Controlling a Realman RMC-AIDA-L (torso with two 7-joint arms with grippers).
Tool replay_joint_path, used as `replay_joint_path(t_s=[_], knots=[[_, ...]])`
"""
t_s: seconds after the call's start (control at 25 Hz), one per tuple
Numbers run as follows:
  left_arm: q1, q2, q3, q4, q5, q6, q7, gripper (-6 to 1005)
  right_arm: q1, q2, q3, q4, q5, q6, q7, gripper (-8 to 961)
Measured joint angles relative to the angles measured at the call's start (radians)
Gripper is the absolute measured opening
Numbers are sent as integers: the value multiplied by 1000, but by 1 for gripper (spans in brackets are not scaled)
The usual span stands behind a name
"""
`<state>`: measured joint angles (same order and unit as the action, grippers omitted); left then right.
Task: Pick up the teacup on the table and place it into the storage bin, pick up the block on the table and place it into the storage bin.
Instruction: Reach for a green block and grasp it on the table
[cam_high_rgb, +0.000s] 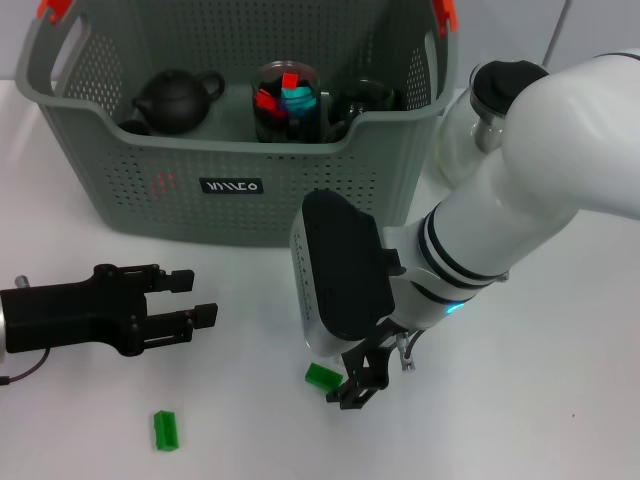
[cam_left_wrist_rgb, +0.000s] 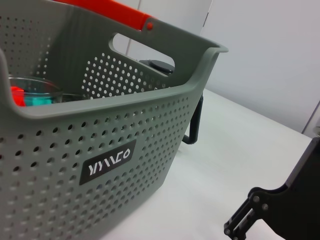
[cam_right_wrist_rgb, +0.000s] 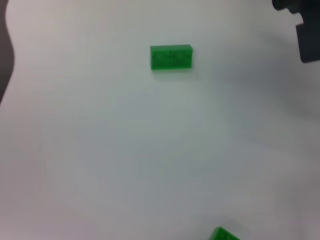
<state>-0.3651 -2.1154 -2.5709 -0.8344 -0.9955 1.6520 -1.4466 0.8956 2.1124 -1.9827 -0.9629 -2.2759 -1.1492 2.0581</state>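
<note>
The storage bin (cam_high_rgb: 240, 150) stands at the far side of the white table (cam_high_rgb: 560, 400): a large grey plastic basket with walls full of small round holes, orange clips (cam_high_rgb: 55, 8) on its handles and a small black label (cam_high_rgb: 231, 186) with white letters on the near wall. Inside it sit a dark teapot (cam_high_rgb: 178, 100), a clear jar (cam_high_rgb: 287, 102) holding red and blue pieces, and a dark cup (cam_high_rgb: 362, 98) beside the jar. Just outside the bin's right end stands a glass teapot (cam_high_rgb: 480, 115) with a black lid. Two small green blocks lie on the table in front of the bin. The near block (cam_high_rgb: 322, 377) is a bright green rectangular brick just beside the right gripper (cam_high_rgb: 362, 385), which points down at the table close to it; whether the fingers touch the brick cannot be told, but they are spread open. The far block (cam_high_rgb: 165, 430) is the same green, lying flat and well apart to the left, near the table's front edge; the right wrist view shows it (cam_right_wrist_rgb: 171, 57) as a neat oblong with faint studs. The left gripper (cam_high_rgb: 190, 298) hovers low over the table in front of the bin's left half, its black fingers spread apart and holding nothing.
</note>
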Motion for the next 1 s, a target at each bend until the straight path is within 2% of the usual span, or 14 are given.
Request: replay_joint_path(t_s=[1.0], knots=[[-2, 2, 0, 12, 2, -13, 0, 616, -4, 0, 0, -35, -5, -25, 30, 720]])
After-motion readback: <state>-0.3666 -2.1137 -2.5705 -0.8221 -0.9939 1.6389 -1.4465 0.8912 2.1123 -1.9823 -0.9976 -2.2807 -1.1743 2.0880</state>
